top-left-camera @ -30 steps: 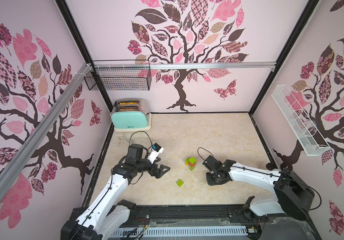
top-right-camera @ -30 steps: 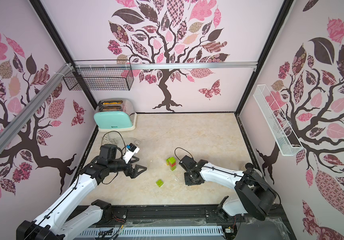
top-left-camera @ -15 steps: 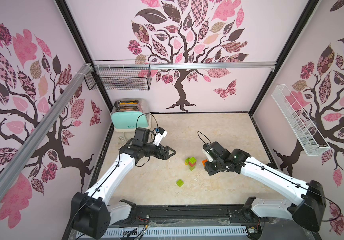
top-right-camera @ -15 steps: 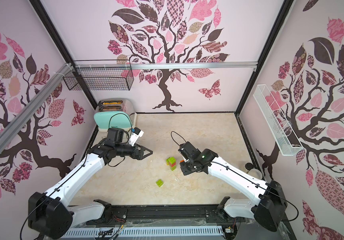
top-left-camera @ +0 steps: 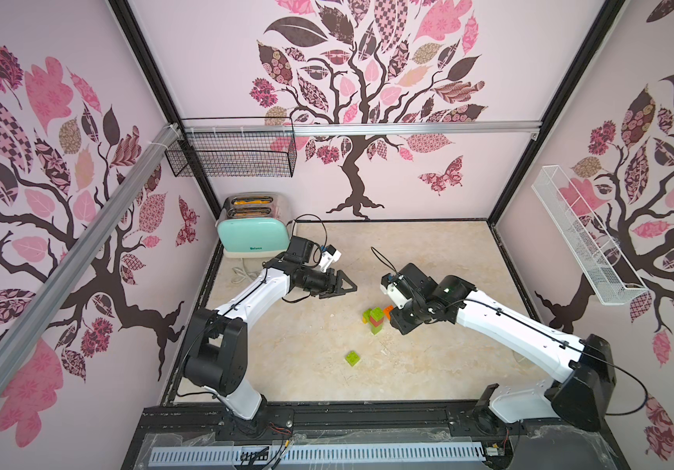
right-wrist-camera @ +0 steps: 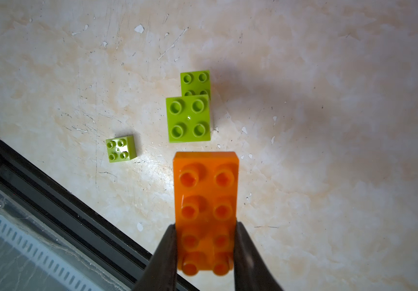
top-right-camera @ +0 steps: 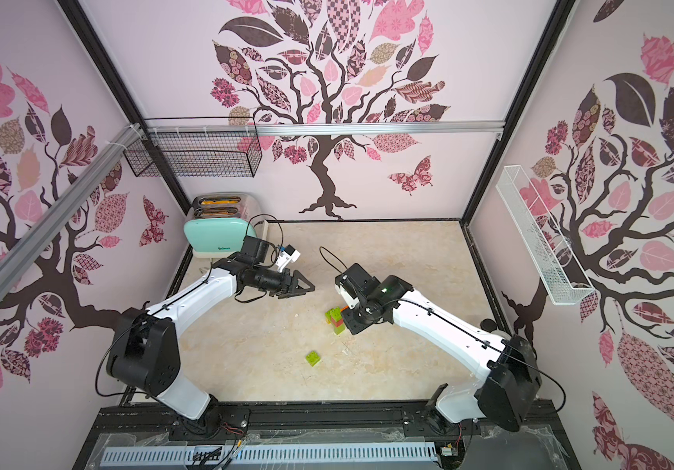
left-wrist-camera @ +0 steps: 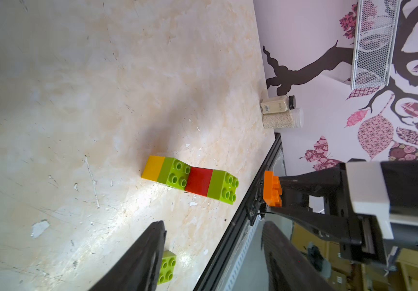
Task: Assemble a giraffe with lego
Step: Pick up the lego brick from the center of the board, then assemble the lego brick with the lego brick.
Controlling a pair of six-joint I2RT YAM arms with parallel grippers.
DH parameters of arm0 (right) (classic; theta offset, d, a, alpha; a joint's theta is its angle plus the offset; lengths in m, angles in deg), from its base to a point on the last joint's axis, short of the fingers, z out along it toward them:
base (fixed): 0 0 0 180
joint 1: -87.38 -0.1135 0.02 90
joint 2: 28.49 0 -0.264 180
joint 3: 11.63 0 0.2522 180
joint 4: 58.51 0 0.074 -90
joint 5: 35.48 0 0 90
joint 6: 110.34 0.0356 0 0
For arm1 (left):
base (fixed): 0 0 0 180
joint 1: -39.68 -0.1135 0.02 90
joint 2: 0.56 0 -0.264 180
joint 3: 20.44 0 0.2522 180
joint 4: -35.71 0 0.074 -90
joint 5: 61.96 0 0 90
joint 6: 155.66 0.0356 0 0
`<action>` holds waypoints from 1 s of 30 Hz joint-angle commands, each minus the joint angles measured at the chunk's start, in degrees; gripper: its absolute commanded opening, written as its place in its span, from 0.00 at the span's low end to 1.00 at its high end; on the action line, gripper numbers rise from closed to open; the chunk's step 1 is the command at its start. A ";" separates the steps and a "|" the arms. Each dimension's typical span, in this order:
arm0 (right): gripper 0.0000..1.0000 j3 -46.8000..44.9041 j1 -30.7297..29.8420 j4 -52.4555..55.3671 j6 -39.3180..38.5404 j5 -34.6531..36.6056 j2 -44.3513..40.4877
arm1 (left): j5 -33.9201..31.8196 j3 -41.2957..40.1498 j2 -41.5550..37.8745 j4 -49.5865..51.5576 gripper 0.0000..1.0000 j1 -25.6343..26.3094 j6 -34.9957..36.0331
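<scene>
Beige marble-look table (top-left-camera: 429, 252), giraffe (top-left-camera: 375, 319) standing mid-table, yellow end down. From the right wrist you only get its green tops. Right gripper (right-wrist-camera: 205, 226) pinches the orange brick (right-wrist-camera: 205, 191) just beside it; both top views mostly hide that brick under the wrist. Left gripper (top-left-camera: 349, 287) hangs off toward the toaster (top-left-camera: 252, 240), jaws parted, empty. Loose green brick (top-left-camera: 353, 358) sits nearer the front edge.
</scene>
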 commanded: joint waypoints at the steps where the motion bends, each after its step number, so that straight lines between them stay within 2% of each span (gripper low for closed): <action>1: 0.16 3.36 -0.17 1.05 -2.30 -1.21 3.01 | 3.83 1.84 2.63 -0.44 0.61 1.63 -2.50; 14: 0.15 6.32 -0.13 0.62 -4.35 -1.18 9.06 | 6.81 6.45 10.22 1.77 0.46 5.42 -1.64; 30: 0.15 9.37 -0.03 3.17 -3.30 -1.08 12.17 | 8.75 7.03 12.72 1.37 0.48 6.83 -0.60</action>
